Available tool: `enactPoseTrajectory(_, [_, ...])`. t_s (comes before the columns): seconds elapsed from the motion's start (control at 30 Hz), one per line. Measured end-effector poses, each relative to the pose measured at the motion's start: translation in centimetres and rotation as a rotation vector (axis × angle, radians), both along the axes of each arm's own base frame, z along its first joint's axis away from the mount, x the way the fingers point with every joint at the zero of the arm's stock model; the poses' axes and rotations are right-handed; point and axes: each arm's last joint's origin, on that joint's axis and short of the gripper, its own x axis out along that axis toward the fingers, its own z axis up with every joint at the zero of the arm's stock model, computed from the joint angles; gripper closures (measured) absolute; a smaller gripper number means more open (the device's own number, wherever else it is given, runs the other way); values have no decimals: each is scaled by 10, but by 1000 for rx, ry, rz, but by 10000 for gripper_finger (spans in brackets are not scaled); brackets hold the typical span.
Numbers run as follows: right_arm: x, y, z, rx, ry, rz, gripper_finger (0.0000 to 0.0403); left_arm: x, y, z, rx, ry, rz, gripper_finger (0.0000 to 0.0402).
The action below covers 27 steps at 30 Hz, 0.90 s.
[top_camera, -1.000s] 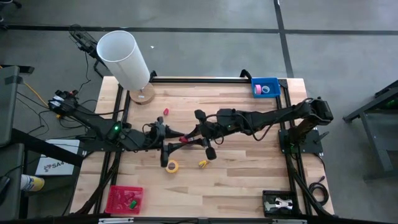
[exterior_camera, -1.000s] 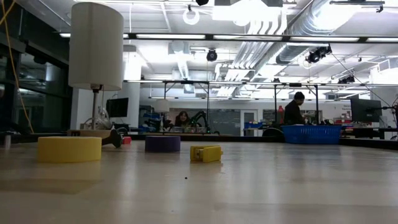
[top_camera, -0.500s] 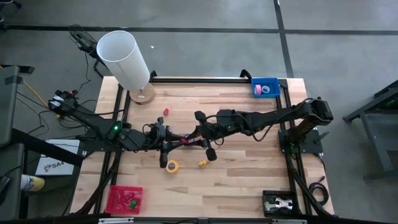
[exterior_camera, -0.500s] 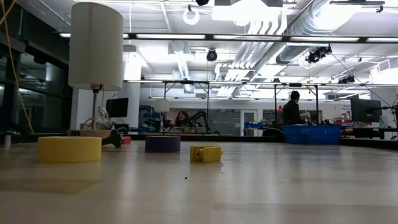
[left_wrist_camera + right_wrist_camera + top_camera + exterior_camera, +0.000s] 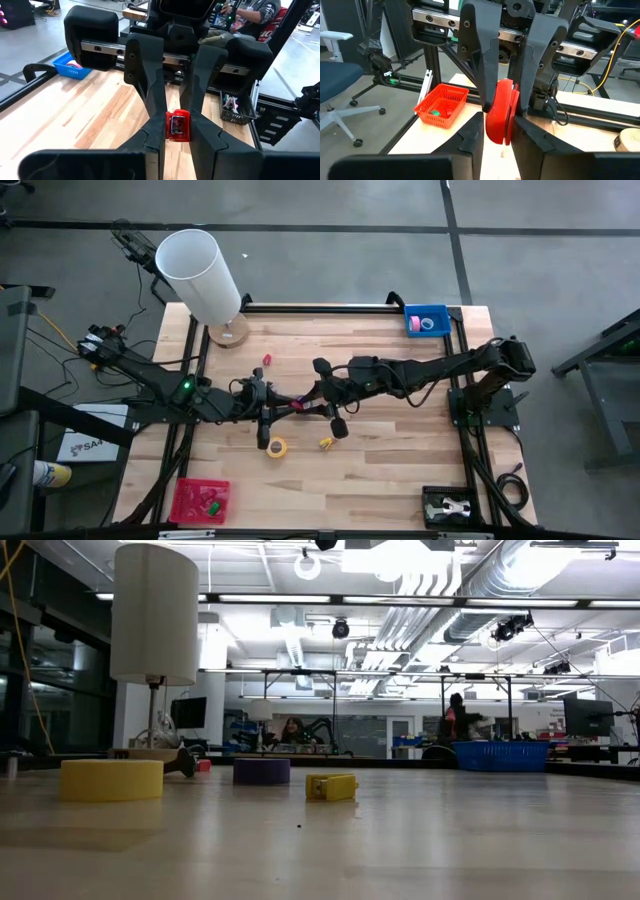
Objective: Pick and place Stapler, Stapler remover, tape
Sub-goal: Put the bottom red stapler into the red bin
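A red stapler (image 5: 297, 404) hangs above the middle of the table, between my two grippers. My left gripper (image 5: 284, 408) comes at it from the table's left and my right gripper (image 5: 312, 399) from the right; both are shut on it. On the table near them lie a yellow tape roll (image 5: 277, 447) and a small yellow stapler remover (image 5: 326, 443). A purple tape roll (image 5: 262, 771) lies flat farther back. Pink and blue tape rolls sit in the blue bin (image 5: 439, 313). My left gripper pinches the stapler's end with the metal plate (image 5: 177, 125) between its two fingers, coming level from the table's left. The stapler is lifted clear of the table. My right gripper has the stapler's red body (image 5: 501, 117) between its two fingers, level from the table's right, the stapler standing on edge.
A white lamp (image 5: 200, 270) stands at the far left corner. A small red thing (image 5: 267, 360) lies near it. A red basket (image 5: 188, 492) sits at the near left corner, a black tray (image 5: 449, 506) at the near right. Bare wood lies near the front.
My left gripper has shut on the stapler's end while my right gripper stays on it. Neither arm has moved, and the stapler hangs in the same place.
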Motion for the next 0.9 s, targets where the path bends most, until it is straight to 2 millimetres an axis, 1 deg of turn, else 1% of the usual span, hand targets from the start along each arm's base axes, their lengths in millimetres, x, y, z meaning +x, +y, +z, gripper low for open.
enactPoseTrajectory(0.33, [0,0,0,35,11,-3,310,0,0,-1,1,6,0,349])
enactPoseTrajectory(0.43, [0,0,-2,53,31,-10,302,0,0,-1,2,10,-1,351])
enactPoseTrajectory(0.7, [-1,0,-3,80,54,-16,248,0,0,-2,5,14,-1,351])
enactPoseTrajectory(0.9, [-1,-2,-4,90,75,-78,214,0,-1,-1,2,12,-10,351])
